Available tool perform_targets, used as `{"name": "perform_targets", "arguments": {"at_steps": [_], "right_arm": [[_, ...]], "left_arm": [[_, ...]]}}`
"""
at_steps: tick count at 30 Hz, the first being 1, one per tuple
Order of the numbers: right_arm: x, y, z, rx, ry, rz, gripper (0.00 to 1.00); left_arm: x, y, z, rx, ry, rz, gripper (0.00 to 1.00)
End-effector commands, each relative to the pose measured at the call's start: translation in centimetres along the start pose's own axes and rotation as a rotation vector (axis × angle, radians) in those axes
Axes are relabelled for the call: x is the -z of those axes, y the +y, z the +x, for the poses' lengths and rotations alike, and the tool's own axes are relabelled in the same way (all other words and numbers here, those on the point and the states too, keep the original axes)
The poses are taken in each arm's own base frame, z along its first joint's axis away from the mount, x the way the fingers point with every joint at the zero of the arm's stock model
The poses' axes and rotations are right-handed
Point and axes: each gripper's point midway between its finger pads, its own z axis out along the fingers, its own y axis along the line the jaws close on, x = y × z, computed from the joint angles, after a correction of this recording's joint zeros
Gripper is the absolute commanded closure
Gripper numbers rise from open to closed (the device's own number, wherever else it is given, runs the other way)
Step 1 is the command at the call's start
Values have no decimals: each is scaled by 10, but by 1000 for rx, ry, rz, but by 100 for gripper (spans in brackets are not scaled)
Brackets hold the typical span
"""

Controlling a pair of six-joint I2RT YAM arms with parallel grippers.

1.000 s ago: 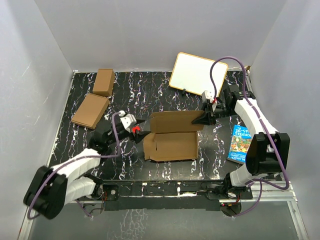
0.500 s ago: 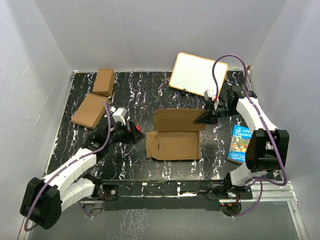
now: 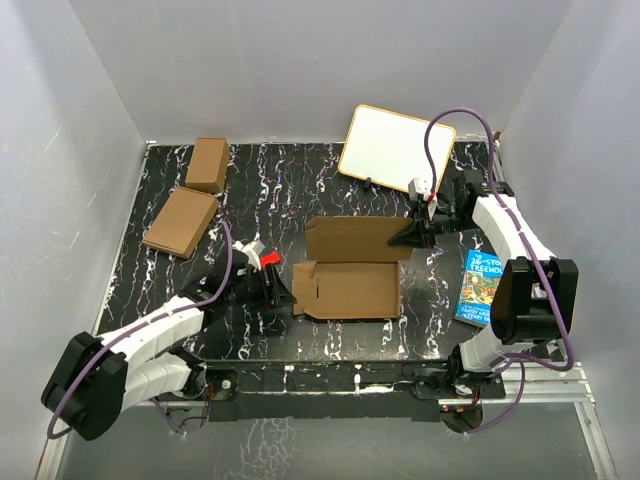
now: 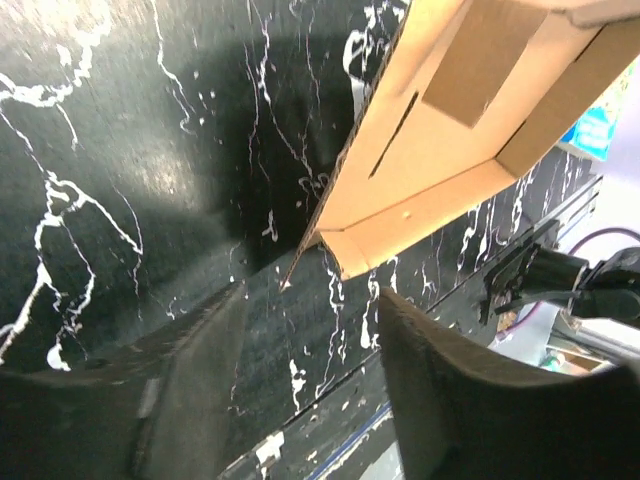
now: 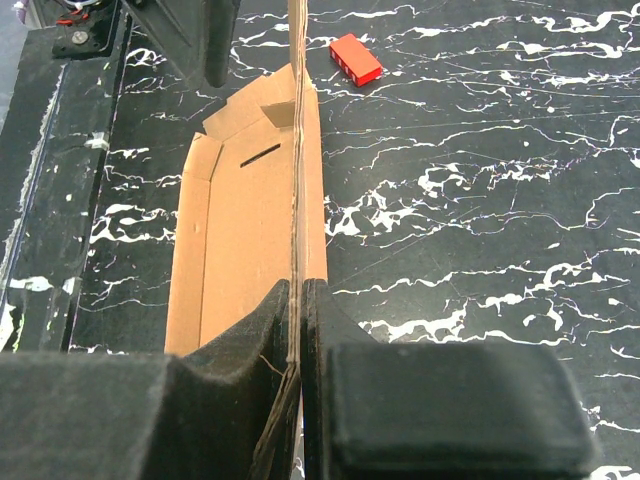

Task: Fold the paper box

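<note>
Cardboard made up the paper box (image 3: 350, 290), which lay mid-bench as a shallow open tray with its tall rear panel standing along the far side. The right gripper (image 3: 411, 237) was pressed together on that panel's right-hand edge, pinching the sheet upright. The left gripper (image 3: 283, 296) hung spread and empty, low at the tray's near-left corner. The loose corner flap pointed into the gap between its fingers without clearly touching either.

The step in hand looked like folding in that left side. Doing it well would probably mean steadying the panel with the right gripper while the left met the flap squarely near its crease, so the thin board bent on its score and the tray did not skid.

Pale grey walls (image 3: 300, 60) enclosed the black, white-veined bench (image 3: 300, 190), which was likely slick. A whiteboard (image 3: 395, 145), two brown cartons (image 3: 180, 222) and a blue book (image 3: 484, 285) sat well clear. A small red block (image 3: 268, 258) lay beside the left arm.
</note>
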Motion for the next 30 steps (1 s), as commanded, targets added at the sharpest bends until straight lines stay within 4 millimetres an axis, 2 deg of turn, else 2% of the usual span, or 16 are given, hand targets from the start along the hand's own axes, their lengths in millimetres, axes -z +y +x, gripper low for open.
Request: {"name": "perform_targets", "arguments": {"at_steps": [1, 3, 6, 8, 11, 17, 22, 26, 30], "right_arm": [[1, -8, -11, 69, -42, 11, 92], [0, -8, -10, 67, -42, 11, 92], [0, -8, -10, 66, -45, 10, 92], [0, -8, -10, 66, -45, 10, 92], [0, -8, -11, 68, -45, 10, 92], [0, -7, -10, 67, -48, 9, 92], [0, -6, -11, 69, -53, 8, 92], [-1, -5, -10, 66, -55, 6, 92], [-1, -5, -10, 65, -55, 5, 92]], "left_arm": [[11, -15, 1, 14, 0, 10, 55], [20, -18, 5, 20, 0, 17, 66], [25, -24, 21, 65, 48, 61, 89], [21, -29, 34, 87, 91, 91, 97], [10, -31, 48, 45, 122, 67, 99], [-16, -24, 58, -80, 147, -51, 100], [-26, -14, 46, -135, 87, -151, 100], [-34, -15, 33, -168, 30, -175, 99], [-42, -16, 28, -195, 15, -192, 100]]}}
